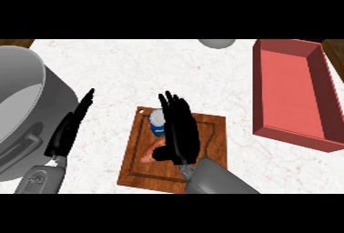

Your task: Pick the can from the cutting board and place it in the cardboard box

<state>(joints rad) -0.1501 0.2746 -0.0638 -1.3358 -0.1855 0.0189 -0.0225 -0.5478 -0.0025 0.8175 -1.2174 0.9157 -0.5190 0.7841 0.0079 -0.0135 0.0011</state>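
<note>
A brown cutting board (pixel 138 170) lies at the centre of the counter. Near its far left corner stands the can (pixel 156 122), blue and silver, with only its left side showing. My right hand (pixel 180 136) is over the board just to the can's right. Its fingers stretch straight out past the can, it covers part of the can, and it is open. A reddish-pink box (pixel 290 91) with an open top sits at the right, well apart from the board. My left hand (pixel 69 127) rests open, left of the board, fingers pointing away.
A large grey pot (pixel 27 95) fills the left side, close to my left hand. A salmon-coloured object (pixel 149 154) lies on the board next to my right thumb. A grey round thing (pixel 216 43) shows at the top edge.
</note>
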